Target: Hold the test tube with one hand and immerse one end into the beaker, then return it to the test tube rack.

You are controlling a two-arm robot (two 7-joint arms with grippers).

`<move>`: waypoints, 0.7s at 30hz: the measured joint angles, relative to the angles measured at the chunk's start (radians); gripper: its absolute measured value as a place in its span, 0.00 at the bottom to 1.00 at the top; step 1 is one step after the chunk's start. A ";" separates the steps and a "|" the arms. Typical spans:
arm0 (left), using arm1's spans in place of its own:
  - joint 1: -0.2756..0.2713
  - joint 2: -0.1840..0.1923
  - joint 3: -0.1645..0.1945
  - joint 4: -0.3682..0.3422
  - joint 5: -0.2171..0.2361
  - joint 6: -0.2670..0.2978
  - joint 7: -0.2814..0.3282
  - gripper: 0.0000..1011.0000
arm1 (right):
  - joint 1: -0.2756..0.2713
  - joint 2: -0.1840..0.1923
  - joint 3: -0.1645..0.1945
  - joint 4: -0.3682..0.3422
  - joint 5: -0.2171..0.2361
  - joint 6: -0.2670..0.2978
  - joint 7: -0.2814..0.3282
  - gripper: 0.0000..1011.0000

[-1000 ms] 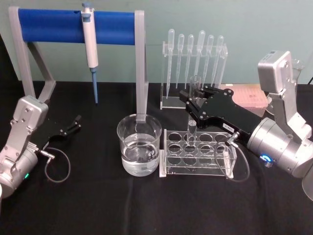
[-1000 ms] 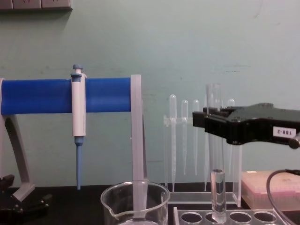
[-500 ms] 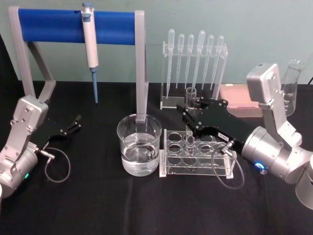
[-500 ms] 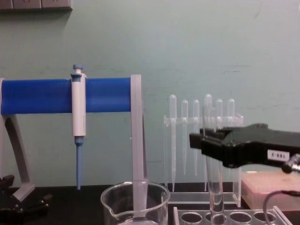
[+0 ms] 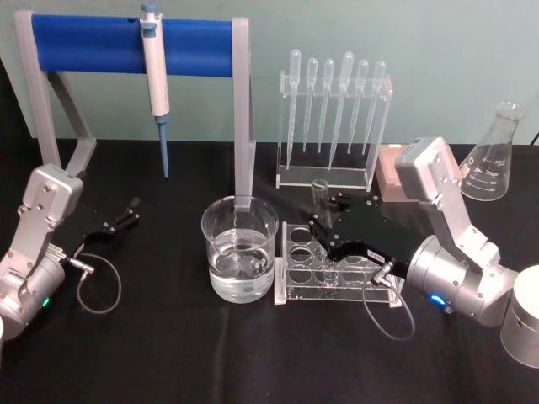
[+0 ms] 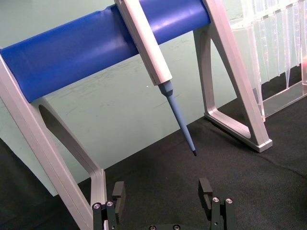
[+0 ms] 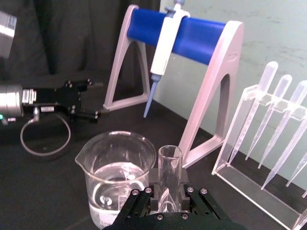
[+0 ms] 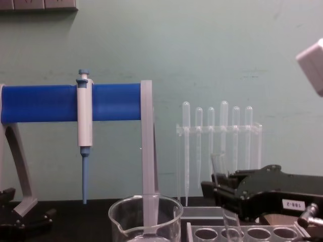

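Near the desk's (image 5: 168,353) left edge the left gripper (image 5: 128,210) rests parked on the black cloth, fingers spread and holding nothing, pointing toward the blue-barred stand (image 5: 126,44) at the back, where a pipettor (image 5: 154,67) hangs clipped by its body with its tip clear of the desk. At mid-desk stands the beaker (image 5: 240,248), roughly a third full of clear liquid, its spout turned to the front left. Just beside it on the right sits the clear tube rack (image 5: 337,271), its round wells open. The right gripper (image 5: 324,240) reaches low over the rack and pinches the test tube (image 5: 321,200) below its mouth; the tube stands nearly upright with its lower end down in a well near the rack's left end, which looks like the return step close to done. I cannot tell whether the tube holds any liquid. Behind the rack, a row of plastic droppers (image 5: 337,93) hangs bulbs-up in an acrylic holder. An empty conical flask (image 5: 488,160) stands at the back right corner.
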 joint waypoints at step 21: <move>0.000 0.000 0.000 0.000 0.000 0.000 0.000 0.99 | -0.158 0.116 0.113 -0.224 -0.014 0.192 -0.032 0.78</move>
